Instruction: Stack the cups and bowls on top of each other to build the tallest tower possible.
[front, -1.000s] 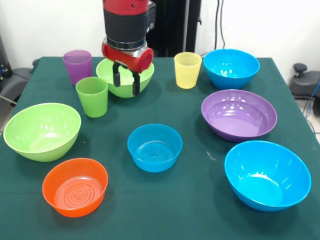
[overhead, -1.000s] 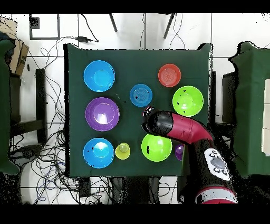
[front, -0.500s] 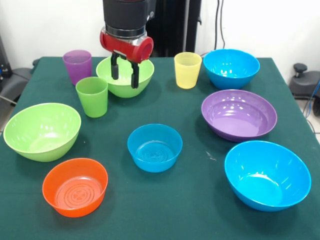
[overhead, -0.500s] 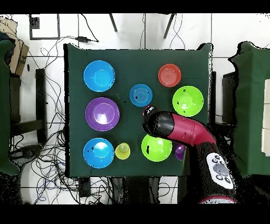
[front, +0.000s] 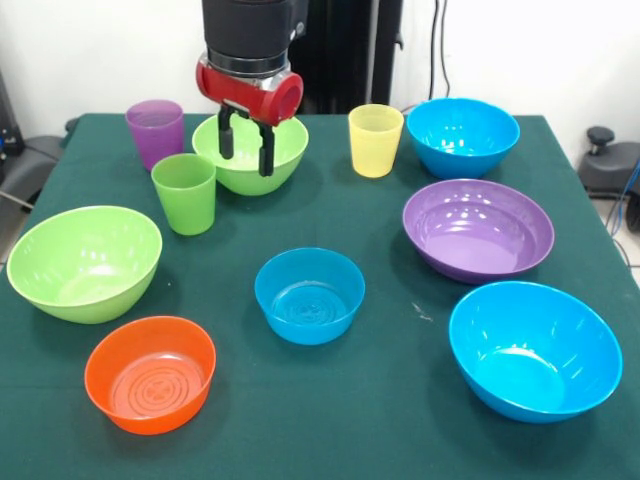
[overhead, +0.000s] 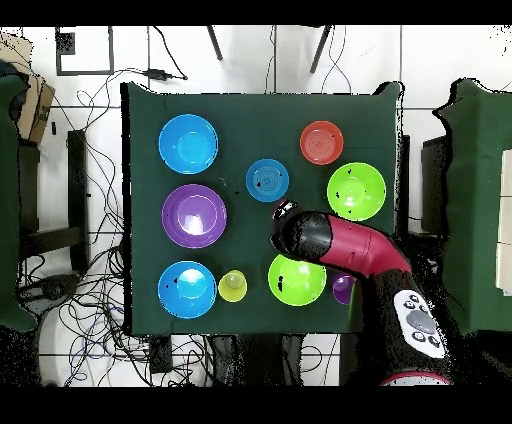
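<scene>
- Near the table's (front: 400, 420) far left corner in the front view, the green cup (front: 185, 193) stands upright with its mouth up, its long axis vertical. It sits just in front of the purple cup (front: 155, 132) and just beside a lime green bowl (front: 285, 150).
- In front of that lime green bowl hangs the gripper (front: 243, 149), fingers pointing down and spread apart, holding nothing. The single arm (overhead: 350, 248) carries it, so no other hand is in play.
- From the gripper, the green cup lies to the picture's left and a little farther from the front edge, and lower. My judgement is that a short sideways shift and a drop would bring the fingers around it.
- No tower exists yet: every piece sits alone on the table.
- Toward the middle sits the small blue bowl (front: 309, 295), which I judge a likely base. The orange bowl (front: 150, 373) and a second lime green bowl (front: 83, 262) lie by the front left corner.
- Along the right side are the yellow cup (front: 375, 140), two larger blue bowls (front: 463, 136) (front: 534, 350) and the wide purple bowl (front: 478, 229).
- No brand, label or writing can be read on anything.
</scene>
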